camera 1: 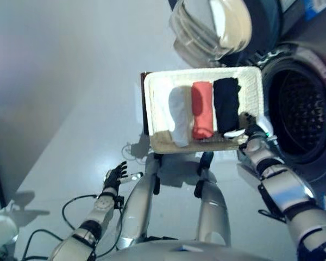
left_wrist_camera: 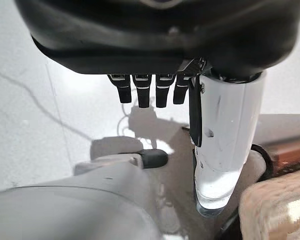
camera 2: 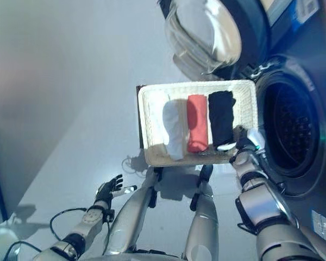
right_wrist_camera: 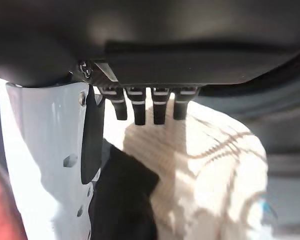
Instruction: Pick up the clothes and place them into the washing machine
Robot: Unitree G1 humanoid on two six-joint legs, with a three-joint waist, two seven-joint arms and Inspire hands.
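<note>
A white woven basket (camera 2: 152,128) stands on a brown wooden stand before the open front-loading washing machine (camera 2: 293,125), whose glass door (camera 2: 204,32) is swung wide. Three rolled clothes lie side by side in it, long axes running from the basket's near edge toward its far edge: a white roll (camera 2: 174,130) on the left, a red roll (camera 2: 196,124) in the middle, a black roll (camera 2: 221,117) nearest the drum. The right hand (camera 2: 244,145) hovers over the basket's near right corner by the black roll, fingers straight, holding nothing. The left hand (camera 1: 115,176) hangs above the floor, well apart from the basket, fingers spread loosely.
</note>
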